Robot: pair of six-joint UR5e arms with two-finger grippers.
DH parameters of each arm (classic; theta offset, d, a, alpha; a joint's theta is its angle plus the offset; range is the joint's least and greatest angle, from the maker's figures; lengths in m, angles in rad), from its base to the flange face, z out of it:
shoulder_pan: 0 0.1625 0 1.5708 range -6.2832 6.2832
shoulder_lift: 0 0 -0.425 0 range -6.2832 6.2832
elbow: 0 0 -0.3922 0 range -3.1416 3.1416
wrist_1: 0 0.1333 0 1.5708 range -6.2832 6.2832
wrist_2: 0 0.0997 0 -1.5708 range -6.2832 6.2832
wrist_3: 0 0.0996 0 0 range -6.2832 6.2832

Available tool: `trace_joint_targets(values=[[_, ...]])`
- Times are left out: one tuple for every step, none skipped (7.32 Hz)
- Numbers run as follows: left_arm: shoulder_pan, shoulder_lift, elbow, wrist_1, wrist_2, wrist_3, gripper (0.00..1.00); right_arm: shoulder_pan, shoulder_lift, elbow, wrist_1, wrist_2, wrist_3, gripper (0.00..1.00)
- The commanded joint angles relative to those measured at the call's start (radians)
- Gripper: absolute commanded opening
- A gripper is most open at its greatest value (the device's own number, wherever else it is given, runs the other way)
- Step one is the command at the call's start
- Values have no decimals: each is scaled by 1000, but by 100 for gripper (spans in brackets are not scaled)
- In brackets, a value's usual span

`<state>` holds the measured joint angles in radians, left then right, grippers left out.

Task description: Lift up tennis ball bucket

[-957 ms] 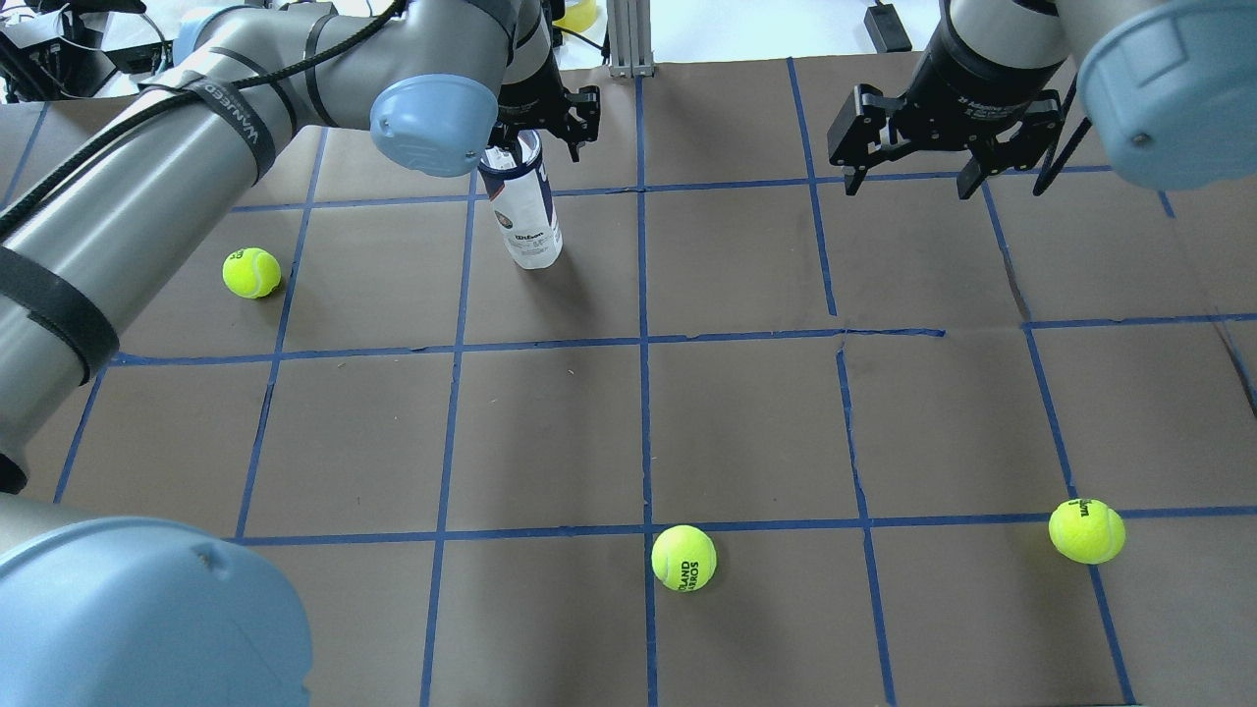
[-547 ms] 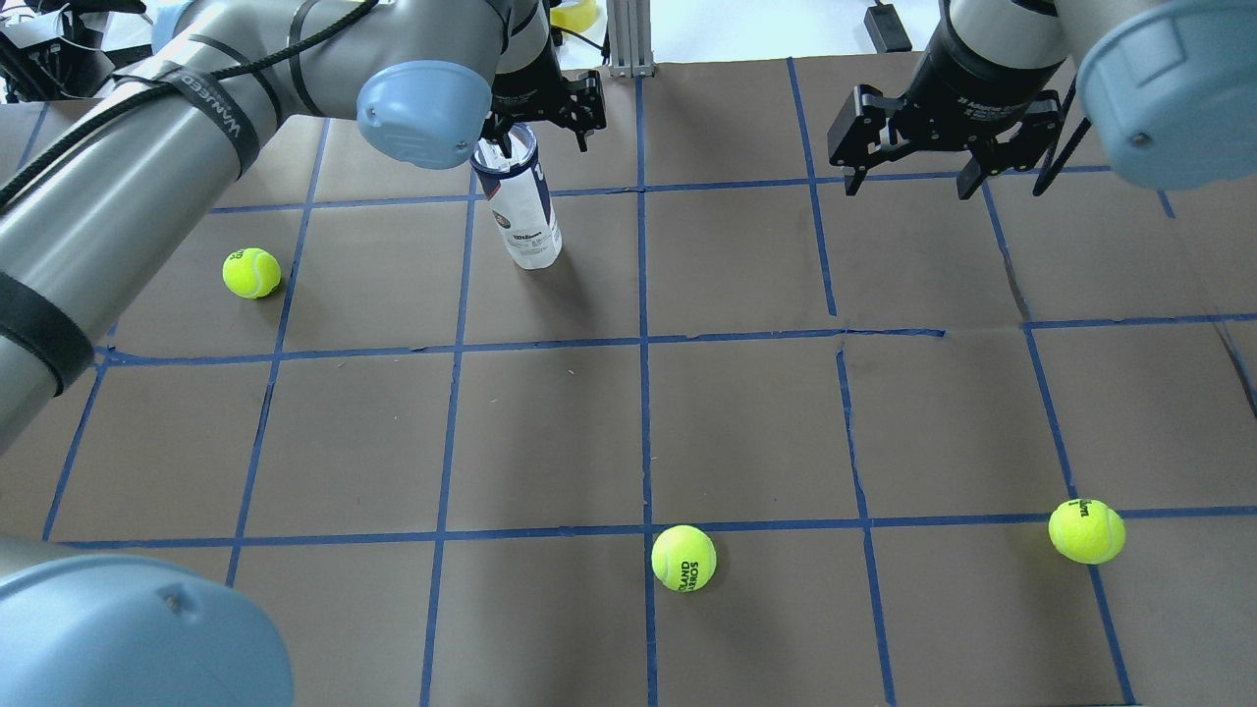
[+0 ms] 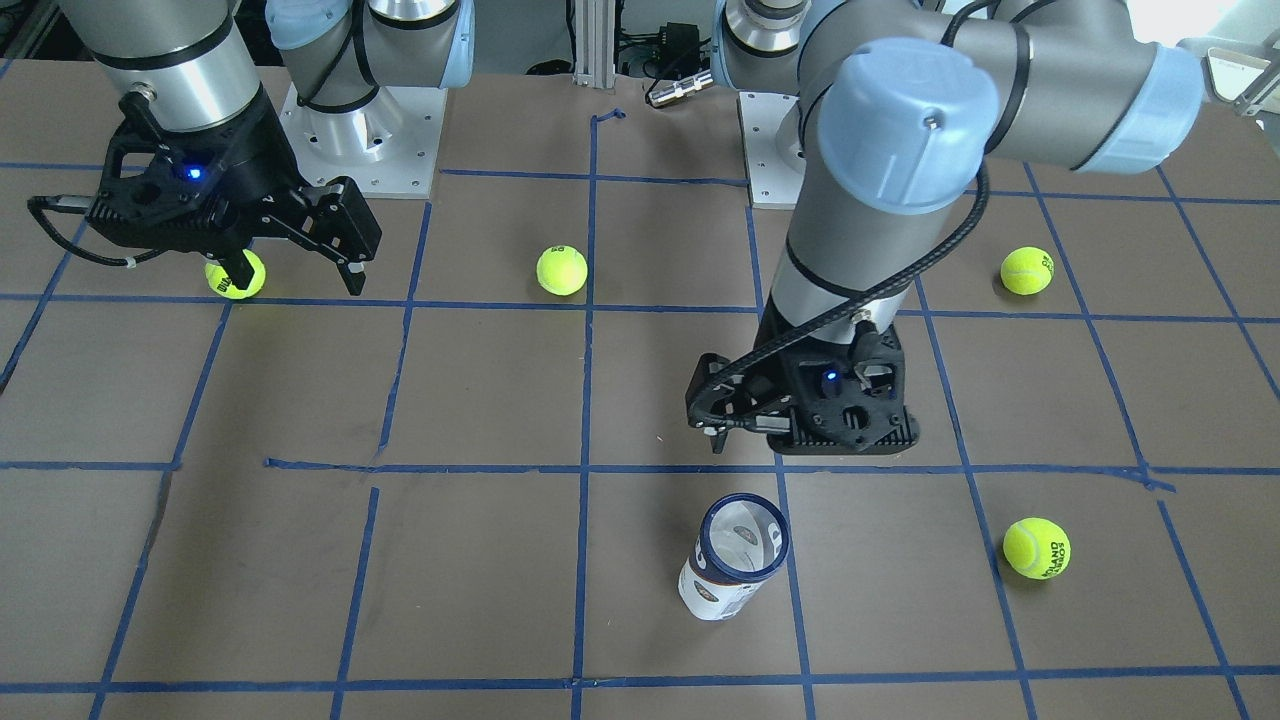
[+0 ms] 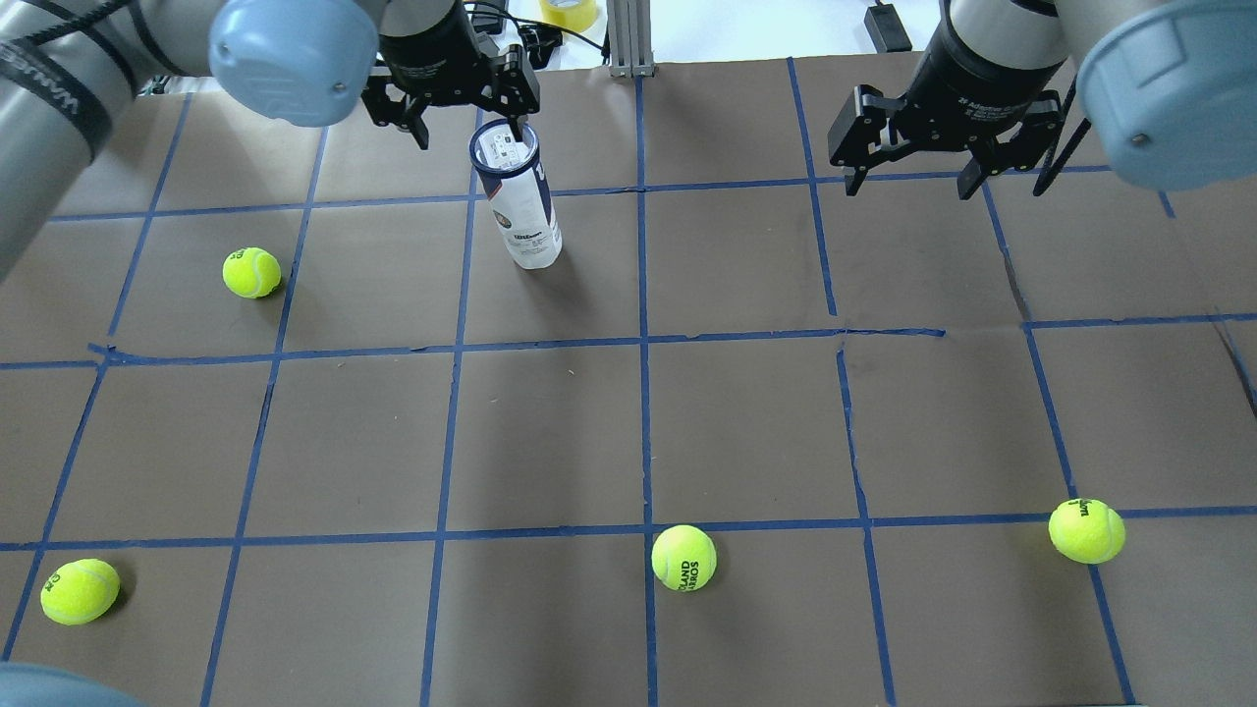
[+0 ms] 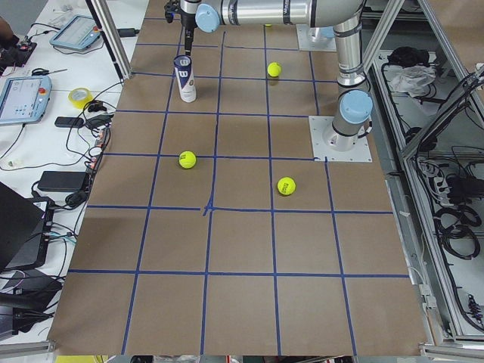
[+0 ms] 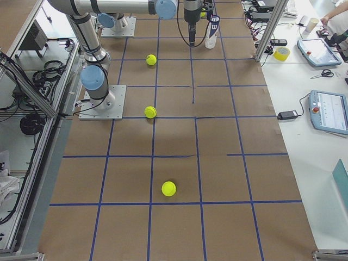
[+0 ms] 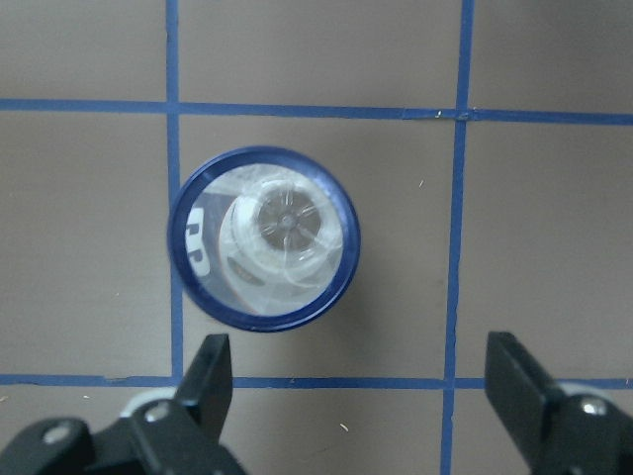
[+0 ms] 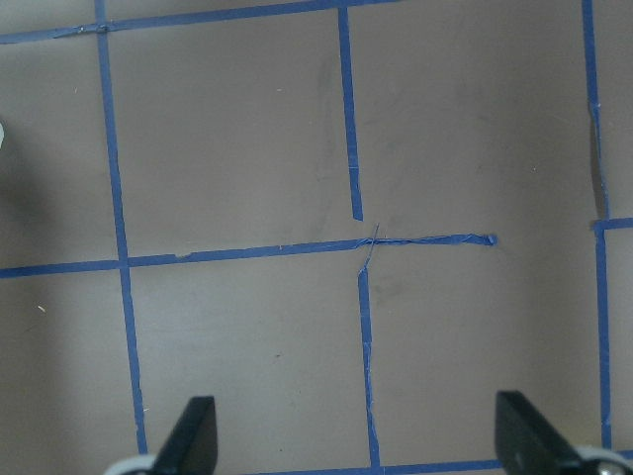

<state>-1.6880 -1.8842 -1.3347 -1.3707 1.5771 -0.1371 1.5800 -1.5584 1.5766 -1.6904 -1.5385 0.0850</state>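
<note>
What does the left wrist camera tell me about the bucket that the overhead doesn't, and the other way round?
Only the left wrist view: a straight look down the bucket's open top, with its blue rim and no ball inside. The rim lies beyond the left gripper's fingers, not between them.
Only the overhead: the bucket's labelled side, four loose tennis balls, and the right gripper, open and well away from the bucket.
Both: the bucket stands upright and ungripped, and the left gripper is open.
</note>
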Motion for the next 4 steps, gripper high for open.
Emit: trace_joint_targets(values=[[98,74,-21,-105,-18,135,100,0,0,0,2,-2,-2,100],[131,123,-56,-140,-22,152,100,0,0,0,3,0,-1,100],[132,173,-117,-142,-28,151,100,0,0,0,3,0,-1,100],[131,213,-188,-136,-10,131,100,0,1,0,3,0,-1,100]])
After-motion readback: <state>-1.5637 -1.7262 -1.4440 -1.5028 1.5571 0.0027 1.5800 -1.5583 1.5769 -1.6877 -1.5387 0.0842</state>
